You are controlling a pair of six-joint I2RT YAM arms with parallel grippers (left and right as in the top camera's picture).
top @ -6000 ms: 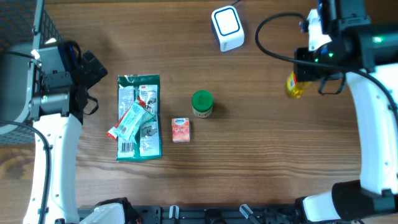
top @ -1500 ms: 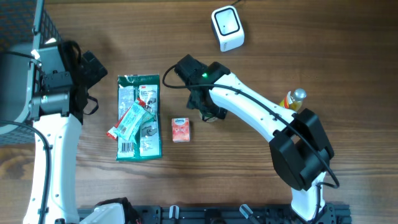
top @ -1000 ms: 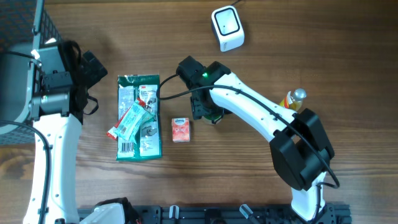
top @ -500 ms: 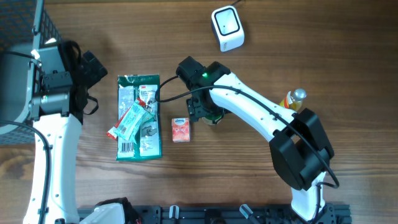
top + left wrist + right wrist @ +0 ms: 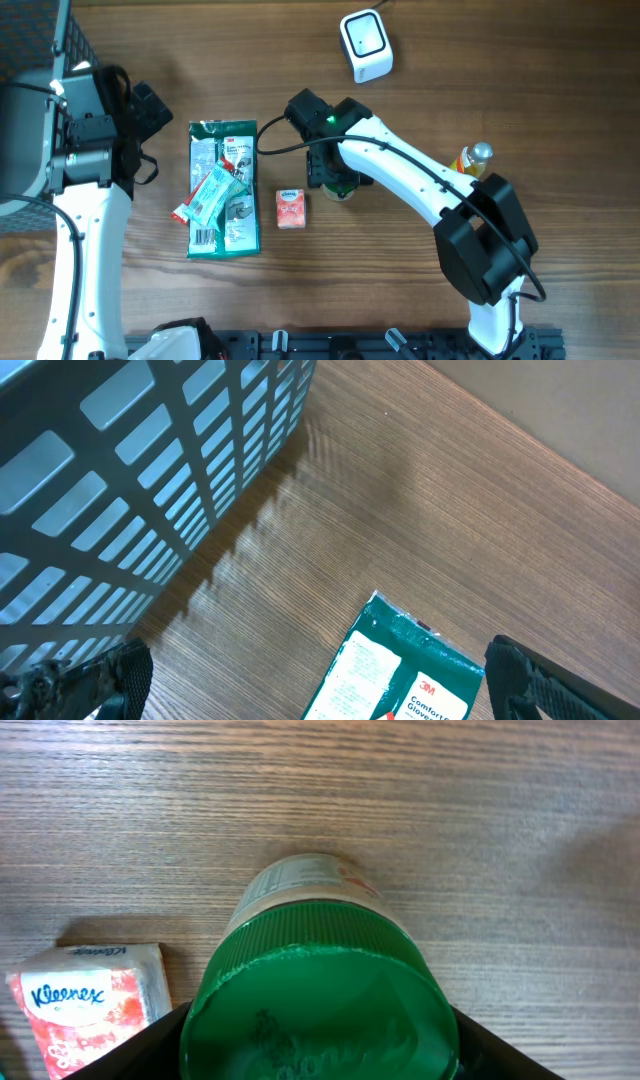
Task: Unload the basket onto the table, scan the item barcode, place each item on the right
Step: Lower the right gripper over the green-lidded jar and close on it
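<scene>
Green-lidded jar (image 5: 320, 1010) stands upright near the middle of the wooden counter (image 5: 350, 280), under the right arm's wrist. At the far left, a grey slatted basket (image 5: 130, 480) sits at the counter's edge. The left fingers (image 5: 90, 685) hang spread wide beside it, holding nothing. Just right of them a 3M glove pack (image 5: 224, 150) lies flat, with a teal and red packet (image 5: 208, 195) slanted across it. Next comes a small Kleenex tissue pack (image 5: 290, 209), just beside the jar on its left. The right fingers (image 5: 160, 1045) reach down on either side of the jar's lid and press against its rim. Further right and toward the back, well apart from the jar, sits the white scanner (image 5: 365, 45). A yellow bottle (image 5: 472, 160) stands at the right, partly behind the arm.
</scene>
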